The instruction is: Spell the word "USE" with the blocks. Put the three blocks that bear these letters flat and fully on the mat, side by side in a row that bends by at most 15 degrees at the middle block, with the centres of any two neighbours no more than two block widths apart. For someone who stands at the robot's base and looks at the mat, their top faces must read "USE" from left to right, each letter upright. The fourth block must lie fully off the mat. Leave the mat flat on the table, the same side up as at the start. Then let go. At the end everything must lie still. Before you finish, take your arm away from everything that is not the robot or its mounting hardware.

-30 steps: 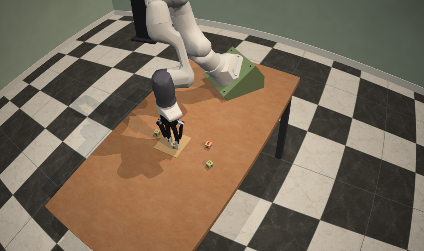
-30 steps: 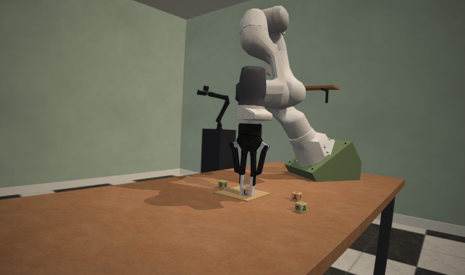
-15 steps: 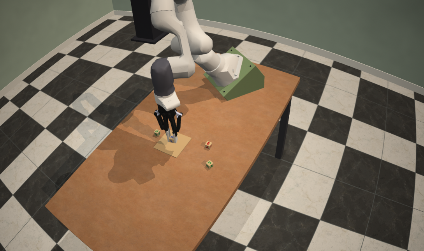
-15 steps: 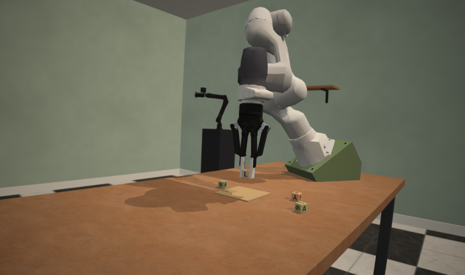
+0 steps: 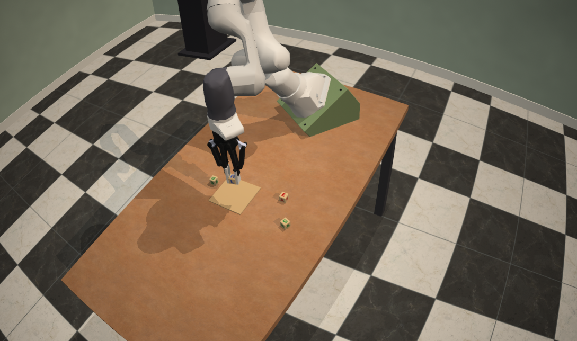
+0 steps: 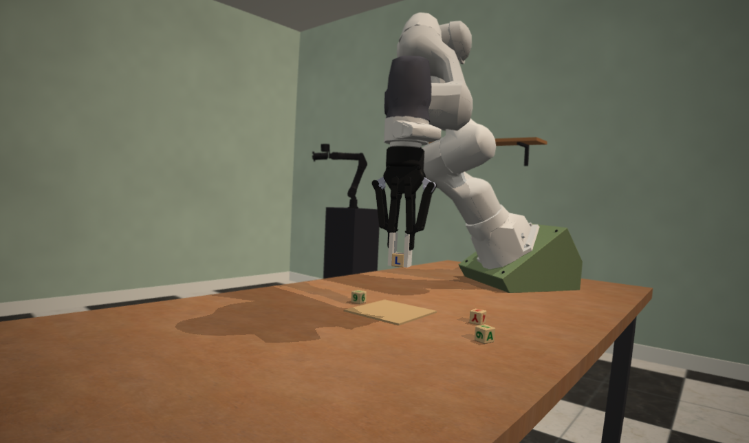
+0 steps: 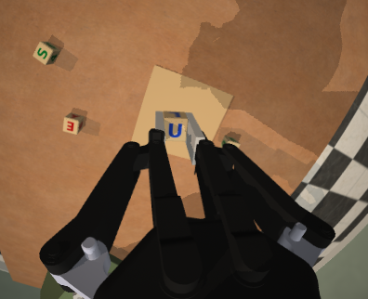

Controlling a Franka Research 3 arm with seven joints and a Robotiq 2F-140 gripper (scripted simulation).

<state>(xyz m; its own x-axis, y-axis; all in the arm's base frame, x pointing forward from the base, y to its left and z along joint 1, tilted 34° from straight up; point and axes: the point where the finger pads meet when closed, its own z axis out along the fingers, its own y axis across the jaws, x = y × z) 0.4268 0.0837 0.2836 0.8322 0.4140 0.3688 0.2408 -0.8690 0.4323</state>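
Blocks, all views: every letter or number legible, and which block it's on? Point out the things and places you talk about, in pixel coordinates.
"U" top, "L" side: U block (image 5: 232,179) (image 6: 397,260) (image 7: 176,130)
"E" top, "Y" side (inverted in exterior); another side unreadable: E block (image 5: 283,196) (image 6: 477,316) (image 7: 72,123)
"S" top, "A" side, sideways "6" or "9" side: S block (image 5: 284,223) (image 6: 483,333) (image 7: 45,53)
"9" and "6" as seen on sides, top green character unclear: fourth block (image 5: 213,180) (image 6: 358,297) (image 7: 230,141)

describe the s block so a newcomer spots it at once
On the brown wooden table, find the flat tan mat. Off one side sit two small pale cubes. Yours has a green S on top, farther from the green wedge-shaped base than its red-E neighbour.
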